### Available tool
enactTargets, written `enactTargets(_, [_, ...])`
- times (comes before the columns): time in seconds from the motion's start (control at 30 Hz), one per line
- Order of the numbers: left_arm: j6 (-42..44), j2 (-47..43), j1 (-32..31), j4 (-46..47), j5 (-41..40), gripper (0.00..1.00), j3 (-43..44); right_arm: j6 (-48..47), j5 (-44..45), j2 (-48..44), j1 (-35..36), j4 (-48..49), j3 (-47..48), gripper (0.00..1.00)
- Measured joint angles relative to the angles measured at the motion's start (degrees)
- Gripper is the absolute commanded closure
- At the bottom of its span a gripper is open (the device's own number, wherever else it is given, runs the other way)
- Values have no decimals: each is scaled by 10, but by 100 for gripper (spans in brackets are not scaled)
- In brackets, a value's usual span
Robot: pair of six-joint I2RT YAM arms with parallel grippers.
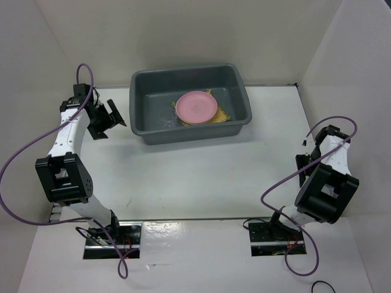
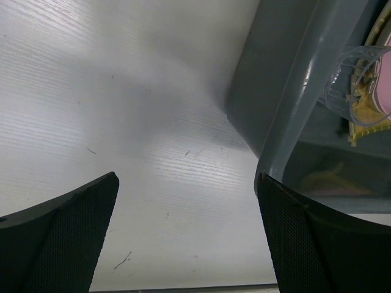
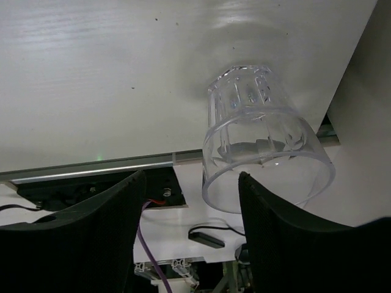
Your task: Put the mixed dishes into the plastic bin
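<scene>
The grey-blue plastic bin (image 1: 137, 104) stands at the back of the table. Inside it a pink plate (image 1: 195, 107) lies on the yellow mat (image 1: 222, 114), with a clear cup (image 2: 357, 76) beside them. My left gripper (image 1: 115, 116) hangs open just outside the bin's left wall, its jaws (image 2: 187, 177) empty over bare table by the bin's corner (image 2: 293, 110). My right gripper (image 1: 303, 162) is at the table's right side. Its jaws (image 3: 192, 174) stand wide, and another clear cup (image 3: 256, 128) sits by the right finger (image 3: 293, 244), rim towards the camera. The left finger is apart from it.
White walls close in the table at the back and on both sides. The two arm bases (image 1: 113, 241) are bolted at the near edge. Purple cables (image 1: 18, 155) loop beside each arm. In the right wrist view the table's near edge (image 3: 91, 168) and base hardware show.
</scene>
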Motion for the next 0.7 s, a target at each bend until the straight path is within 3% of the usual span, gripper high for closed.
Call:
enactTargets(0.07, [0,0,0,0,2,0,0,-6,5,-3,-3,4,-9,38])
enactTargets(0.13, [0,0,0,0,3,0,0,-8,8,-7,-3,13,-20,51])
enactTargets(0.17, [0,0,0,0,4,0,0,-10,9,-8,-3,17,-28,72])
enactTargets(0.27, [0,0,0,0,5,0,0,-16,11,-7,-13,28,-48,100])
enactTargets(0.47, [0,0,0,0,6,0,0,-19,-2,1,-24,5,-2,100])
enactTargets(0.6, [0,0,0,1,5,0,0,-14,-49,39,25,-63,290,100])
enactTargets(0.7, [0,0,3,2,4,0,0,-6,-36,59,170,-21,513,100])
